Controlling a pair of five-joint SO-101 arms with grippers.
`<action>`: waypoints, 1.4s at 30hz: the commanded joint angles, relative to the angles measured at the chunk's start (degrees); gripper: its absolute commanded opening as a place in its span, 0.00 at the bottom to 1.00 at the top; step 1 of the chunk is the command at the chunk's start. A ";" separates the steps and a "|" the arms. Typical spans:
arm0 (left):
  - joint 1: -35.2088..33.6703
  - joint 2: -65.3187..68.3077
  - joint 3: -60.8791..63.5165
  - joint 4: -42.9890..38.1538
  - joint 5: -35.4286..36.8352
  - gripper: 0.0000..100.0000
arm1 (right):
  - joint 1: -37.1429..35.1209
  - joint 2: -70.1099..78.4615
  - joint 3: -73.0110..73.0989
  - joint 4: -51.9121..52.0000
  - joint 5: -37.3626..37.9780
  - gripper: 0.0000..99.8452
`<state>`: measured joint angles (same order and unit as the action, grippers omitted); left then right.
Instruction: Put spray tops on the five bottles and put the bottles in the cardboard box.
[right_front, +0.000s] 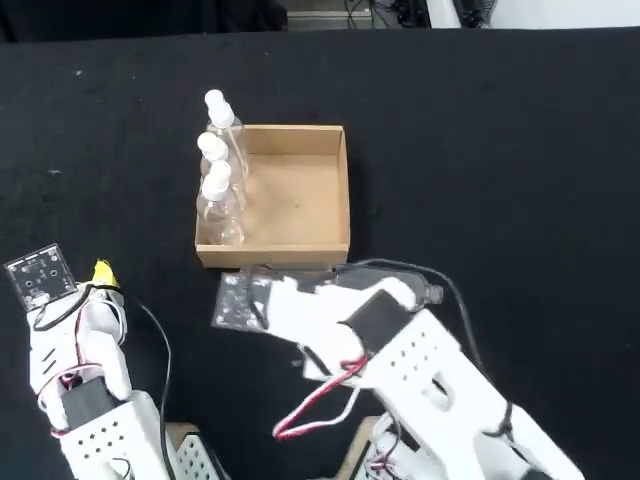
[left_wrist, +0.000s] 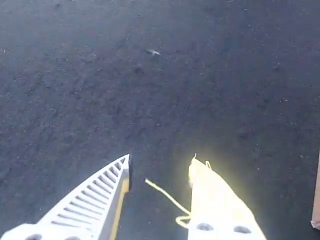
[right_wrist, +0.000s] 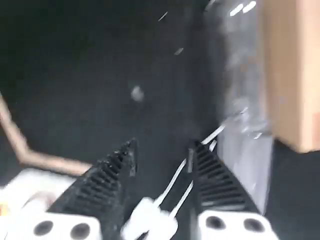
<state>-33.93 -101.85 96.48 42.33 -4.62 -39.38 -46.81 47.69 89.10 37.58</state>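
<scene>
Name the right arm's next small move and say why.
Probably shift the right gripper toward what looks like a clear bottle beside the cardboard box: its jaws stand open and empty, with the bottle off to one side of them.

A shallow, open-topped brown cardboard box (right_front: 295, 195) sits left of centre. Three clear plastic bottles (right_front: 222, 215) stand upright in a row along its left wall, each capped with a white spray top (right_front: 217, 184). Another clear bottle (right_wrist: 242, 95), blurred, lies just beside the box's outer wall.
</scene>
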 joint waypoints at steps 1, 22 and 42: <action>-0.48 0.09 -0.22 0.09 0.62 0.08 | 10.11 -4.26 -3.74 6.07 2.90 0.15; -0.40 0.09 0.22 0.09 0.62 0.08 | 47.74 -4.44 18.24 -4.92 32.00 0.27; -0.40 0.09 0.31 0.09 0.62 0.08 | 44.75 -4.79 28.44 -16.26 32.09 0.00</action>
<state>-33.93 -101.85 96.48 42.33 -4.62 6.24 -51.56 74.33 73.36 70.29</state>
